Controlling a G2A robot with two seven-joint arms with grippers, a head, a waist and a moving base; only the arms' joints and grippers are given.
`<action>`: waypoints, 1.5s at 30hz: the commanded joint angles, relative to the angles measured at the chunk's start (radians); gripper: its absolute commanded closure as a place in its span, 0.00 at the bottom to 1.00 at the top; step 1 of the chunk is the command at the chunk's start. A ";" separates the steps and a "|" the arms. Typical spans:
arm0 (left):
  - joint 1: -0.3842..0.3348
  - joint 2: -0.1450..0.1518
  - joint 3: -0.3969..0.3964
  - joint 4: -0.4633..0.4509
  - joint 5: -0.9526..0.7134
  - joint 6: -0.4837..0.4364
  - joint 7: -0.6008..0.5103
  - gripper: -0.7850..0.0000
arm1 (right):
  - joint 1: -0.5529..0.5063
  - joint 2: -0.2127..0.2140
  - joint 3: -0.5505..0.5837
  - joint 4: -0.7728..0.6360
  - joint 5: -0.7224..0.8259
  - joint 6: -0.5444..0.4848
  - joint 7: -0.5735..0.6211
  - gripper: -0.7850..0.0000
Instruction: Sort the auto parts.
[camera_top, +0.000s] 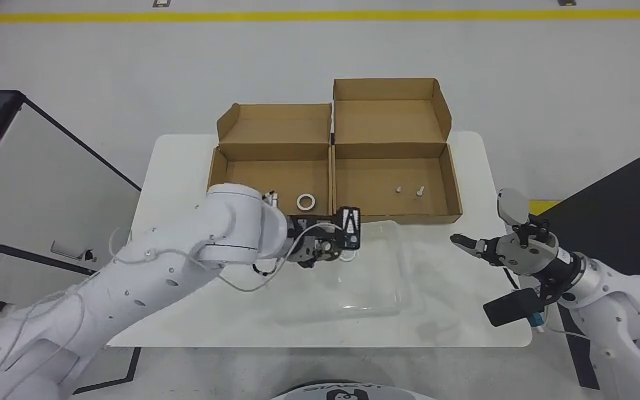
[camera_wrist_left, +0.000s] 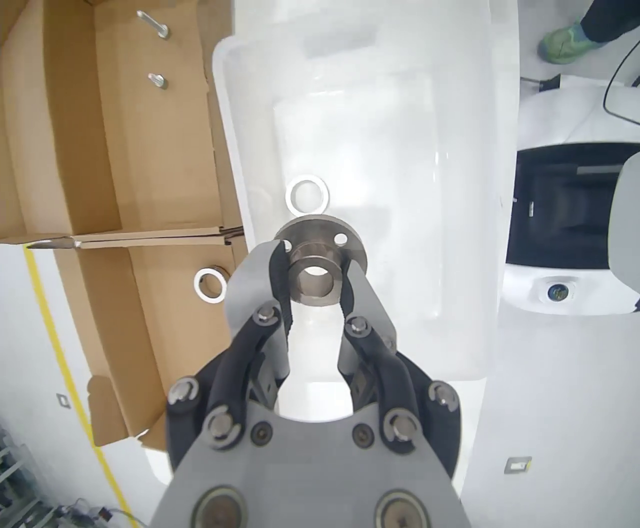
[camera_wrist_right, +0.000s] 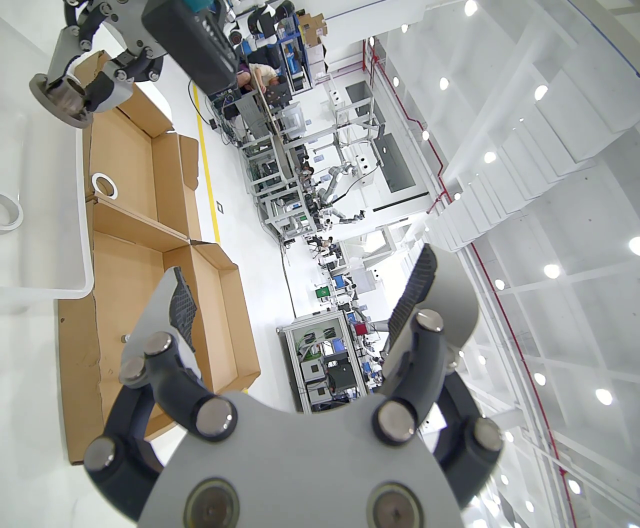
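Note:
My left gripper (camera_wrist_left: 312, 262) is shut on the hub of a grey metal flanged bushing (camera_wrist_left: 320, 235) and holds it over the clear plastic bin (camera_wrist_left: 227, 115), near the bin's side by the boxes. From above, this gripper (camera_top: 330, 245) sits over the bin's (camera_top: 400, 300) side by the boxes. A silver ring (camera_wrist_left: 307, 196) lies on the bin floor just beyond the bushing. Another ring (camera_top: 306, 201) rests in the left cardboard box (camera_top: 270, 165). Two small bolts (camera_top: 397, 188) (camera_top: 420, 189) lie in the right box (camera_top: 395, 150). My right gripper (camera_top: 465, 242) stands open and holds nothing, right of the bin.
The two open cardboard boxes stand side by side at the table's far edge, flaps up. The bin takes the table's middle. In the right wrist view my own open fingers (camera_wrist_right: 180, 295) frame the room beyond, with the right box (camera_wrist_right: 150, 310) and the bin's corner (camera_wrist_right: 50, 290) to the left.

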 joint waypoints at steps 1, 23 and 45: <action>0.053 0.024 -0.074 0.002 0.001 -0.039 0.076 1.00 | 0.000 0.000 0.000 0.000 0.000 0.000 0.000 0.00; 0.440 0.110 -0.458 0.169 0.171 -0.388 1.154 1.00 | 0.000 0.000 0.000 0.000 0.000 0.000 0.000 0.00; 0.388 0.128 -0.381 0.288 0.542 -0.376 1.960 1.00 | 0.000 0.000 0.000 0.000 0.000 0.000 0.000 0.00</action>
